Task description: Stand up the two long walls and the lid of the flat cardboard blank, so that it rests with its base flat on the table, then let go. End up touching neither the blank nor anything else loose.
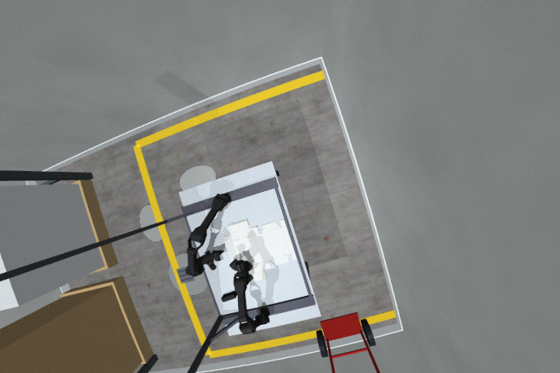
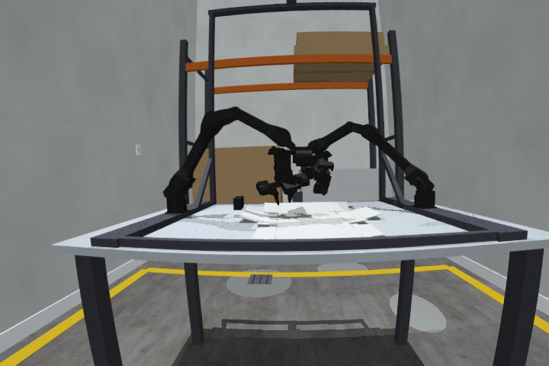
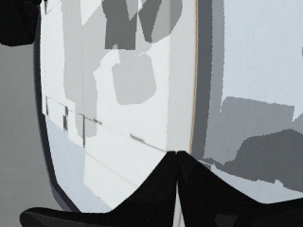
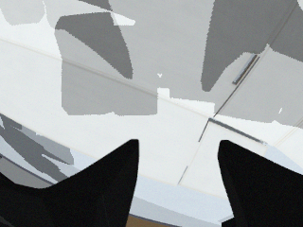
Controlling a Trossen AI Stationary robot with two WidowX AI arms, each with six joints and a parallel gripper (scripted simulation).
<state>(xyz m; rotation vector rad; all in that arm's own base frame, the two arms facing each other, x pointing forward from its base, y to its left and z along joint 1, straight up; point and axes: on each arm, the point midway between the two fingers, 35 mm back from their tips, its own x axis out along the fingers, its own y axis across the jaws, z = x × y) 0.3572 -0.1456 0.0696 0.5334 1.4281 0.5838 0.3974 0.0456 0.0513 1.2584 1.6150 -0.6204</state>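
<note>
The white cardboard blank lies spread mostly flat on the table. Its side flaps slope up slightly in the exterior view. Neither a long wall nor the lid shows upright. My left gripper is shut with nothing visible held; in its wrist view the tips appear beside the blank's long edge. Whether they touch it is unclear. My right gripper is open and empty, fingers pointing down over the blank. Arm shadows hide some crease lines.
The two grippers are close together near the middle. A small black block sits beyond the blank in the exterior view. A dark frame runs along the table's edges, with uprights at its far side.
</note>
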